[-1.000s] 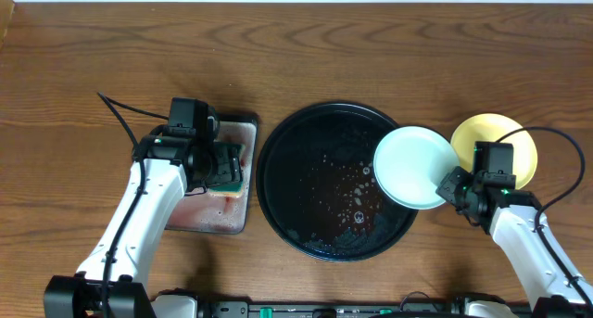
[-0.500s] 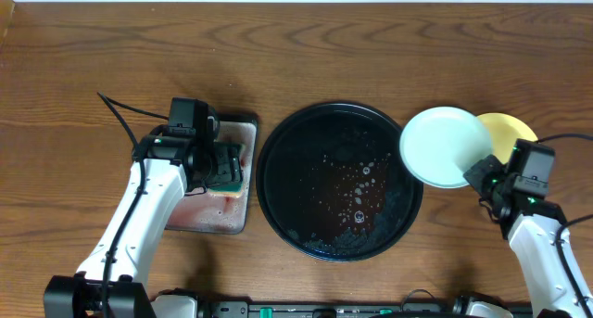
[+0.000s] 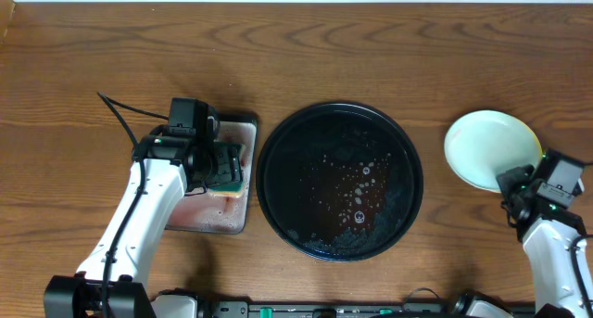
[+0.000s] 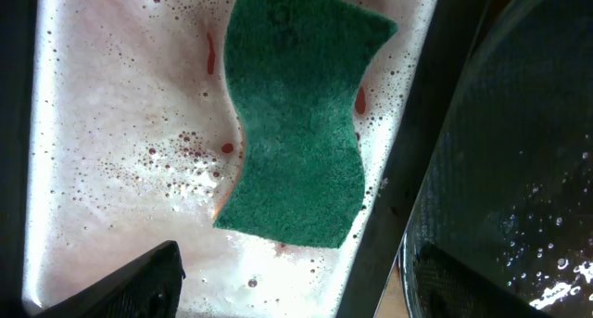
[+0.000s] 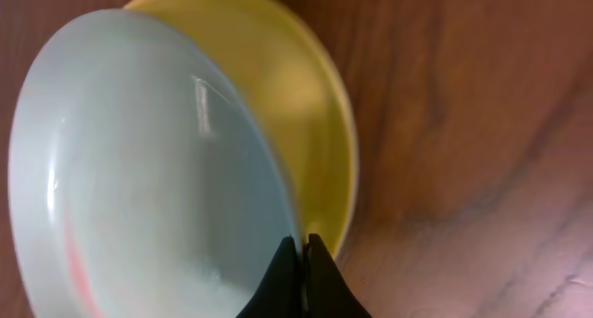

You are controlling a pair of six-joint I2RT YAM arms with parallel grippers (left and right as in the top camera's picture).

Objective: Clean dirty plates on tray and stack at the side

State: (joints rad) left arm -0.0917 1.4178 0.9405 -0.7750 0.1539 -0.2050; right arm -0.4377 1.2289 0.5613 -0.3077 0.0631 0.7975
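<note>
Above the yellow plate [image 5: 320,142], right claw [image 5: 299,253] tight on edge of mint plate [image 5: 139,160]

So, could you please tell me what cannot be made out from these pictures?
Overhead: the yellow plate is almost wholly hidden under the mint plate held by the right claw.
Right wrist: whether the mint plate rests on the yellow one; its rim covers the contact.
Left wrist: the left claw has its fingers cut off by the bottom edge.
Overhead: the sponge is partly hidden by the left arm.
</note>
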